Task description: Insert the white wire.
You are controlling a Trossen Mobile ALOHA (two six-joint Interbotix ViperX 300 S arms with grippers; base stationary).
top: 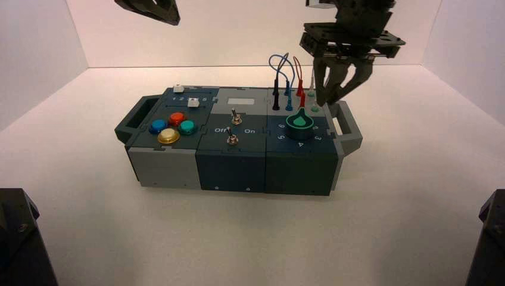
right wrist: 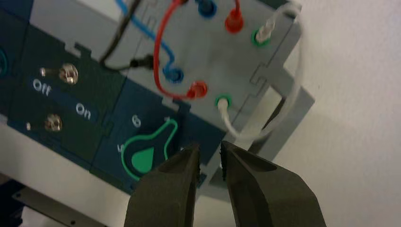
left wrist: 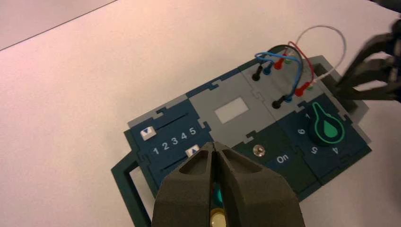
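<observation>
White wire [right wrist: 299, 71] looks plugged into both green sockets [right wrist: 222, 100] by the box's [right wrist: 279, 151] right edge. Right gripper [right wrist: 210, 149]'s above that edge, jaws parted, empty; I'd lift straight clear of the loop. Left gripper [left wrist: 213, 144] is raised above the box's near left part, jaws together.

The round push buttons are blue [top: 159, 126], red [top: 177, 119], green [top: 187, 127] and yellow [top: 168, 136]. The slider caps [left wrist: 148, 133] are white on navy panels, beside white numerals. The knob [right wrist: 147, 151] is dark with a green outline and a green teardrop. White wire [right wrist: 299, 71], green-ringed sockets [right wrist: 223, 100]; red lead [right wrist: 159, 47], red plugs [right wrist: 197, 90].
</observation>
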